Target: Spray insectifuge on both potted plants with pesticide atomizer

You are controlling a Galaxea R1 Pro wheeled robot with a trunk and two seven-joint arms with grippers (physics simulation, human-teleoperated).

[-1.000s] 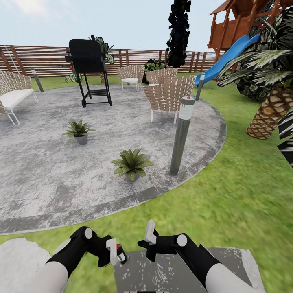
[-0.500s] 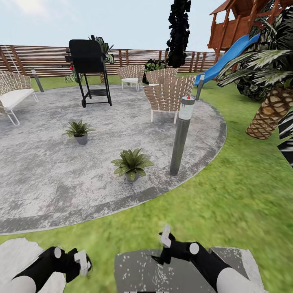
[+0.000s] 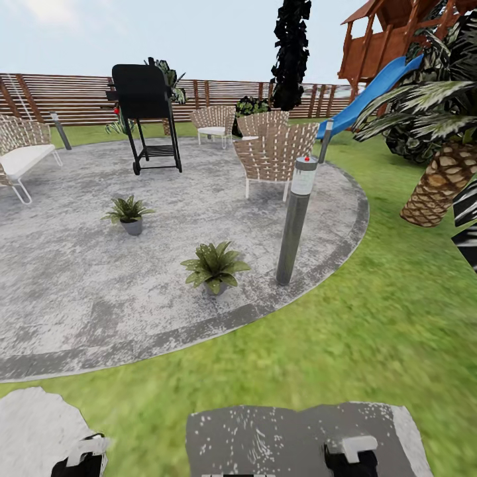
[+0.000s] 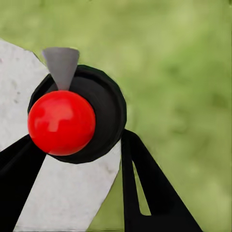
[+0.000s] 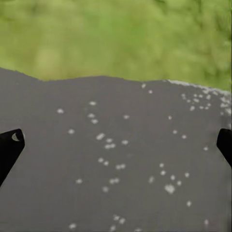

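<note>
Left gripper closed around pesticide atomizer, red cap between black fingers, mid-left of left wrist frame. Right gripper spread wide, empty, over grey base. Potted plants centre-left of head frame, on patio.

Patio bears two potted plants, chairs.
</note>
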